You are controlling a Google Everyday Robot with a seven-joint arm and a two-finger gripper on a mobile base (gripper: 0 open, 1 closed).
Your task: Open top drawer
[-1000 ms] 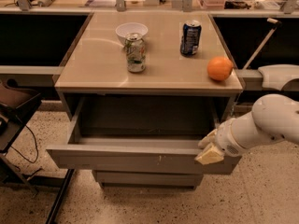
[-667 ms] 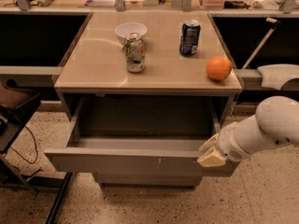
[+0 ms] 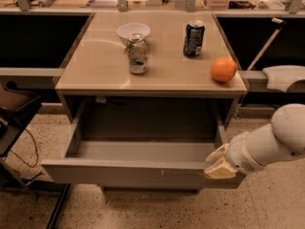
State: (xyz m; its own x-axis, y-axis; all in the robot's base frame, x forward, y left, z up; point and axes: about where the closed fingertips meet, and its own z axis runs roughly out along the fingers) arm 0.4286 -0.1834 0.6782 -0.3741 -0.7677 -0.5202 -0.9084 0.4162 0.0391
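The top drawer (image 3: 128, 171) is a wide grey handleless drawer under the tan cabinet top (image 3: 95, 75). It stands pulled far out toward me, and its shallow grey tray (image 3: 143, 150) is empty inside. Whitish scuff marks show on its front right of centre. My gripper (image 3: 220, 165), cream-coloured on a white arm, sits at the right end of the drawer front, its fingers over the front's top edge.
On the cabinet top stand a white bowl (image 3: 133, 31), a green-white can (image 3: 137, 54), a dark blue can (image 3: 193, 38) and an orange (image 3: 223, 69). A dark chair (image 3: 14, 111) and cables are at left. Speckled floor lies in front.
The drawer has slid further out toward me, and my gripper has moved with its right end, slightly down and toward me.
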